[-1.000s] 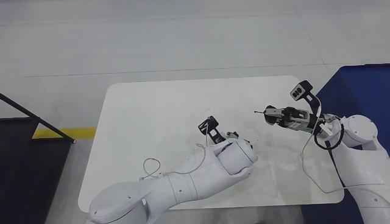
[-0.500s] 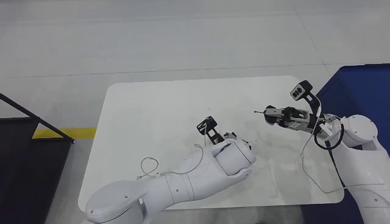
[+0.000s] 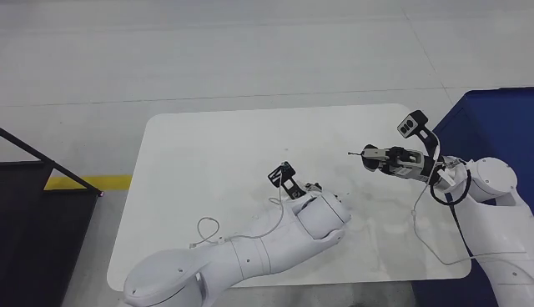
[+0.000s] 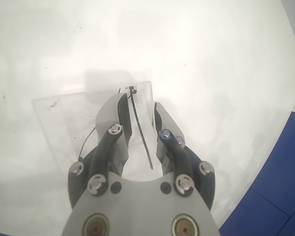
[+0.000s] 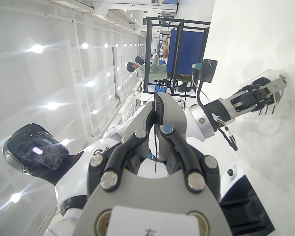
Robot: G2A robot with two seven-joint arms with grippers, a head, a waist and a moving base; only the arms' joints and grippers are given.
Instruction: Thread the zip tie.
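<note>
1. Where the top view looks down on the table (image 3: 209, 157), the right gripper (image 3: 368, 153) hangs over its right part and points toward the middle; a thin black tie (image 3: 356, 152) sticks out past its tip; the left arm lies across the near side, its wrist close to the table's middle, well apart from the right gripper.
2. From the left wrist, the left gripper (image 4: 140, 99) has its fingers slightly open, low over a clear tray (image 4: 64, 104) that rests on the table; a second tie (image 4: 139, 126) lies flat on the tray in the gap between the fingers, its head beyond the tips and its tail back toward the palm; neither finger presses on it; a thin dark line curves out from under one finger, and I cannot tell what it is.
3. From the right wrist, the right gripper (image 5: 158, 96) has its fingers pinched together on the tie (image 5: 155, 157), which runs lengthwise between the ribbed pads and trails back toward the palm; farther off, the left gripper (image 5: 280, 90) sits down at the tray (image 5: 268, 73) on the table.
</note>
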